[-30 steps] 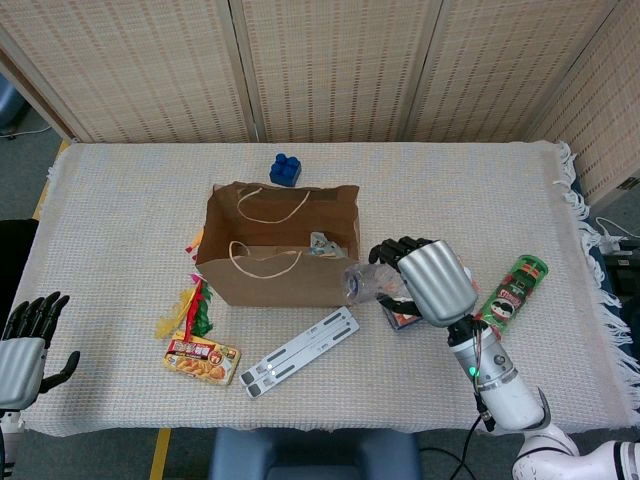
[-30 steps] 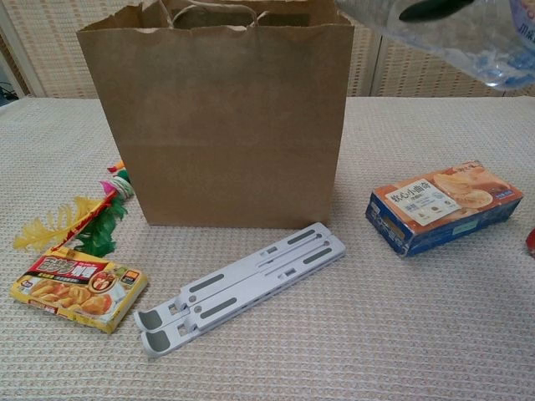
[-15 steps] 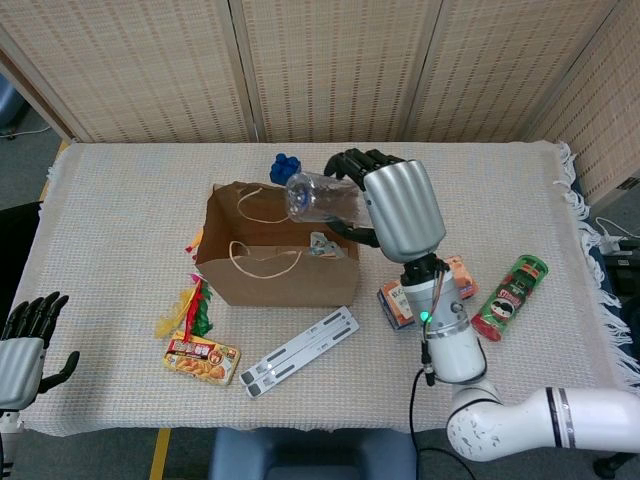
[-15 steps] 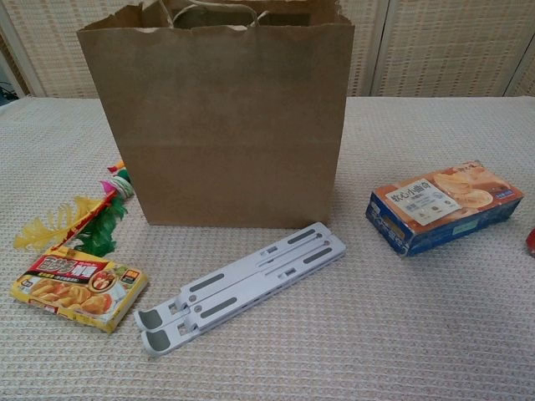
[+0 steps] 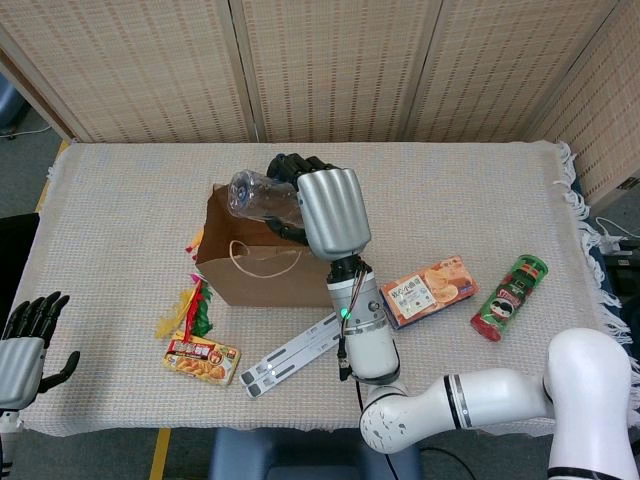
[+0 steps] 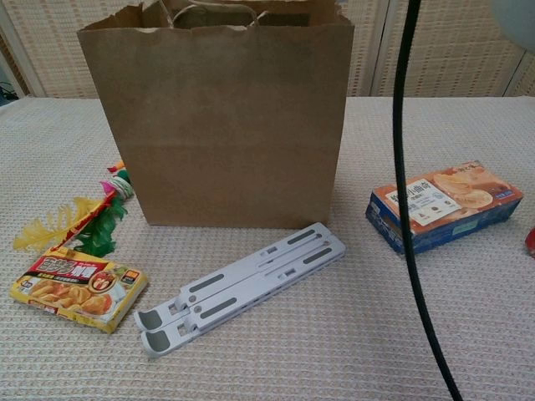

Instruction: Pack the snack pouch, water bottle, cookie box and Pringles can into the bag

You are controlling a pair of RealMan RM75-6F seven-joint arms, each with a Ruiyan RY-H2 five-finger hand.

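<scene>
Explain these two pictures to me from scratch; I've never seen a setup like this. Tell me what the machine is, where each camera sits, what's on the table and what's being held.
This is a two-armed robot with human-like hands, steered by a person. One picture looks down from its head, the other looks forward from its chest.

The right hand holds a clear water bottle above the open brown paper bag. The left hand waits at the table's edge, open and holding nothing.

On the cloth lie a cookie box, a green Pringles can, a yellow snack box, a grey folding stand and a feathery toy. The black line crossing the chest picture is a cable.
</scene>
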